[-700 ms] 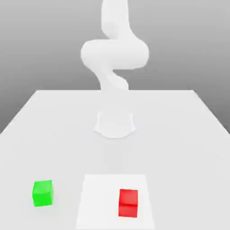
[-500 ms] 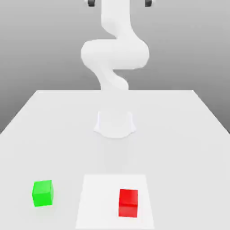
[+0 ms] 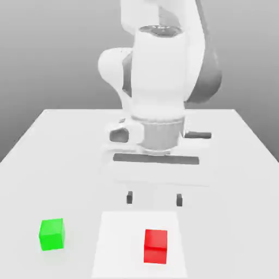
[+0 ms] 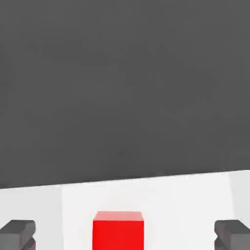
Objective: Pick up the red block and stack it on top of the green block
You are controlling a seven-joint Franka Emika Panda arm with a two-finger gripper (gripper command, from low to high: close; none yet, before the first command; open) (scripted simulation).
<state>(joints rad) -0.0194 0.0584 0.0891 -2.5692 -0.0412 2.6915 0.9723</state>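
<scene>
Pincer (image 3: 153, 199) wide, above table (image 3: 65, 141) (nothing held); red block (image 3: 156, 246) and green block (image 3: 52, 234) well apart.

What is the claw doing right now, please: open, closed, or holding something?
Claw: open and empty, hanging above the table, short of the red block.

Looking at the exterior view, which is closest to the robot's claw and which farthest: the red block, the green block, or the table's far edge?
From the gripper:
1. Red block, just below it, on the paler square.
2. Green block, off to the exterior view's left.
3. Table's far edge, behind the arm.
</scene>
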